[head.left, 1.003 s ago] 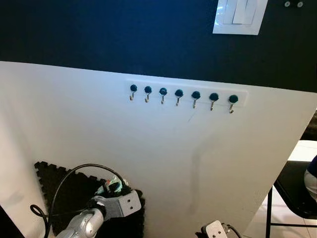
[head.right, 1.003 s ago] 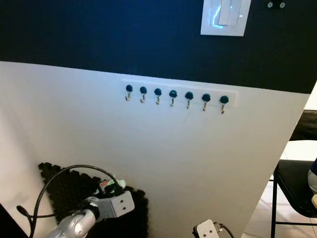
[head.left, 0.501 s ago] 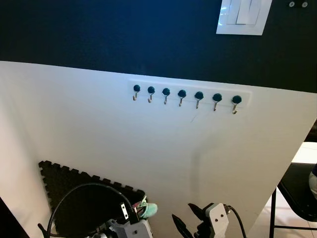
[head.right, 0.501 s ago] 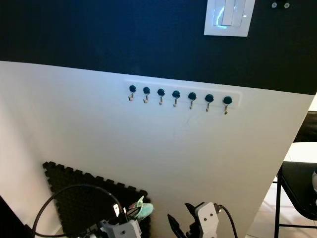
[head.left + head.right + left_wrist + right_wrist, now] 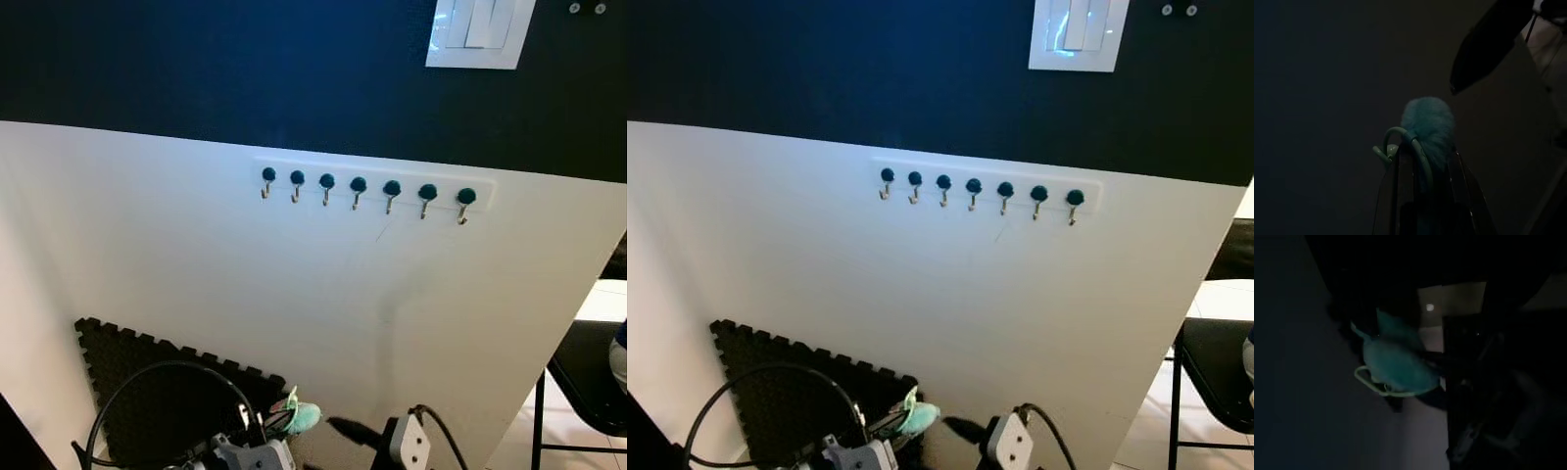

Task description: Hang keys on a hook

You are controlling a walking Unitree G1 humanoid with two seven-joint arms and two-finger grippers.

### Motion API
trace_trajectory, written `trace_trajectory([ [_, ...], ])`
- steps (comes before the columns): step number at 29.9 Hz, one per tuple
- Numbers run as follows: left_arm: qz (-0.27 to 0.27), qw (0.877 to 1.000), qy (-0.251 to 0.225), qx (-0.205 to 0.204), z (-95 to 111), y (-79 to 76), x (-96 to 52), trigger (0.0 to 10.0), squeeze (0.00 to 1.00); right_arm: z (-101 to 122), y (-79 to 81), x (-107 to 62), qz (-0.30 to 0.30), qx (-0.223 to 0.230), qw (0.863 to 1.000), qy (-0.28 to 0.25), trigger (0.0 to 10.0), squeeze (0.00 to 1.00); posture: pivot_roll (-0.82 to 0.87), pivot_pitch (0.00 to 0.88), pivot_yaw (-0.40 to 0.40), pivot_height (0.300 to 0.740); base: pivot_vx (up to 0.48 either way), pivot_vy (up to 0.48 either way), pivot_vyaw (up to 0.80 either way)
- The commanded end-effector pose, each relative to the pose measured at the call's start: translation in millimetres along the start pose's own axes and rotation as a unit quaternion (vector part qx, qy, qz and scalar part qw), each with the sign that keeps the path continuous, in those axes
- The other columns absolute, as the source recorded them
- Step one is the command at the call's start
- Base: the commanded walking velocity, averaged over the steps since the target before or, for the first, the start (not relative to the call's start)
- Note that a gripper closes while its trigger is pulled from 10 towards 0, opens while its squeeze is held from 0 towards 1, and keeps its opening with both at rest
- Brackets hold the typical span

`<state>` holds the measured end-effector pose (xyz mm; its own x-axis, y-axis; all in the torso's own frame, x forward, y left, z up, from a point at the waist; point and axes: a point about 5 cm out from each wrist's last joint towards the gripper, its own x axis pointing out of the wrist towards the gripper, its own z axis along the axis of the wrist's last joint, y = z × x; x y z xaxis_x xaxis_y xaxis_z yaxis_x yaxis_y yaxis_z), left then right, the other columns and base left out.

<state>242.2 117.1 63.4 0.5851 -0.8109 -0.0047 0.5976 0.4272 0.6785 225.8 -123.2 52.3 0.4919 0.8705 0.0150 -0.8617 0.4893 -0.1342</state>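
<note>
Now right gripper (image 5: 343,429) apparently nearer the keys (image 5: 297,416).

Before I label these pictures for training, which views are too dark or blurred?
Both eye views are bright and sharp on the hooks; the right claw is smeared. Left wrist view is dim, its claw holding the teal pompom. Right wrist view is darkest.

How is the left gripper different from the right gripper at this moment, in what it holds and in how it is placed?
The left gripper is shut on the keys, a teal fluffy keychain with a pale green ring; the right gripper holds nothing. In the left eye view the left gripper sits to the left of the keys, while the right gripper points toward them from the right. Both are low in the picture, far below the row of hooks.
</note>
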Motion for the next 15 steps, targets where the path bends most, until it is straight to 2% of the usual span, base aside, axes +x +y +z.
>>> trace_trajectory([
  [1, 0.002, 1.0, -0.017, -0.012, 2.0, 3.1, 0.1, 10.0, 0.11, -3.1, -1.2, -4.4, 0.011, -0.018, 1.0, 0.015, 10.0, 0.0, 0.06, 0.03, 0.008, 0.74, 0.0, 0.0, 0.0],
  [4, -0.002, 1.0, -0.019, -0.016, 2.5, 3.3, -0.2, 10.0, 0.11, -3.6, -3.3, -6.0, 0.007, -0.021, 1.0, 0.018, 10.0, 0.0, 0.06, 0.03, 0.008, 0.74, 0.0, 0.0, 0.0],
  [8, -0.038, 0.998, -0.032, -0.037, 5.8, -0.6, -2.8, 10.0, 0.09, 0.3, -14.9, -12.1, -0.002, -0.074, 0.997, 0.029, 10.0, 0.0, 0.06, 0.031, 0.009, 0.74, 0.0, 0.0, 0.0],
  [12, -0.059, 0.996, -0.041, -0.056, 9.1, -2.8, -3.3, 10.0, 0.08, 1.7, -18.5, -14.2, -0.006, -0.075, 0.997, 0.03, 10.0, 0.0, 0.06, 0.033, 0.01, 0.74, 0.0, 0.0, 0.0],
  [15, -0.102, 0.99, -0.049, -0.087, 14.7, -6.3, -0.6, 10.0, 0.08, 2.7, -23.8, -15.6, -0.017, -0.07, 0.997, 0.028, 10.0, 0.0, 0.06, 0.034, 0.01, 0.74, 0.0, 0.0, 0.0],
])
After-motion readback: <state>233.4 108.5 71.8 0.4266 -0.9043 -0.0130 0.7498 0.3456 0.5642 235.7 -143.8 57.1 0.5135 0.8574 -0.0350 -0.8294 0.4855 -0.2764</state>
